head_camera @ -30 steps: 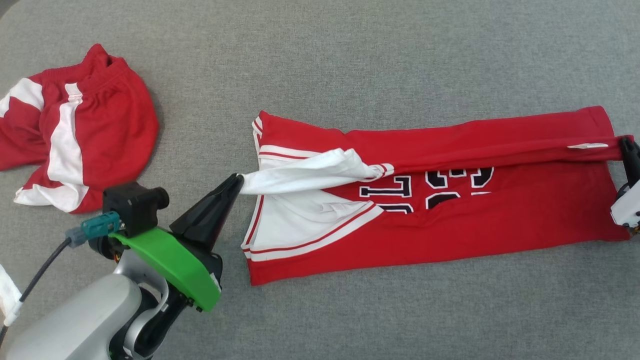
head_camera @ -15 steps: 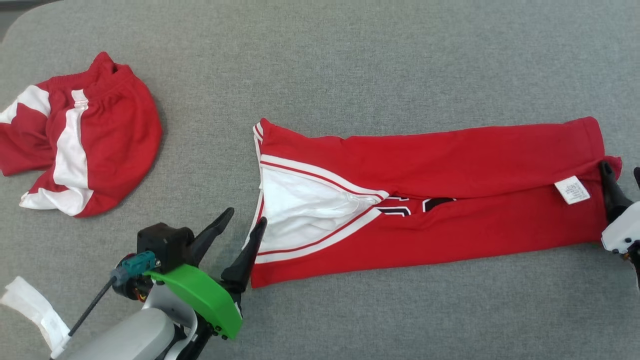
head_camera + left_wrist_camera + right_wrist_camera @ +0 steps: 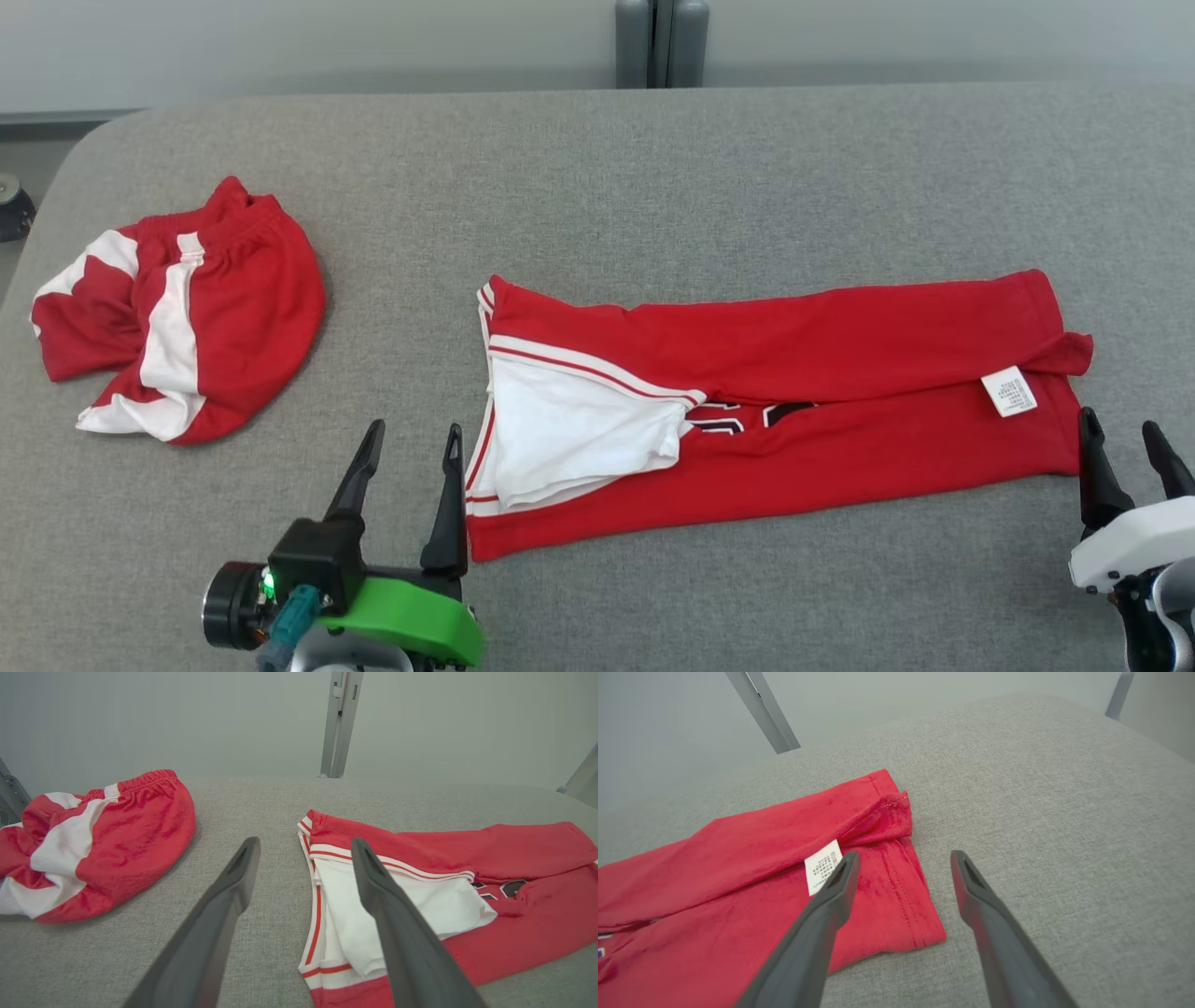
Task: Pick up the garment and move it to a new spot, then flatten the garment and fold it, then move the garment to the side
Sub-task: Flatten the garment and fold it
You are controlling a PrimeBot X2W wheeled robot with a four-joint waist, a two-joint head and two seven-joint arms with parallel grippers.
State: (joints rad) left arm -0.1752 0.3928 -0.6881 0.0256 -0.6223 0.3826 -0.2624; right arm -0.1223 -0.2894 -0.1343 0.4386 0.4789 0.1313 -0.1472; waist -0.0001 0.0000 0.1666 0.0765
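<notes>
The garment is a red jersey with white trim, folded lengthwise into a long strip across the grey table. Its white sleeve panel lies at the left end and a white label near the right end. My left gripper stands open just left of the jersey's left edge, holding nothing. My right gripper is open too, beside the jersey's right hem, its fingers apart from the cloth.
A second red and white garment lies crumpled at the table's left side. A grey post stands behind the table's far edge. The table's rounded left corner is near that crumpled garment.
Both grippers let go of the jersey, opened and drew back toward me. The lifted top edge dropped onto the jersey, completing a lengthwise fold. The head camera tilted up.
</notes>
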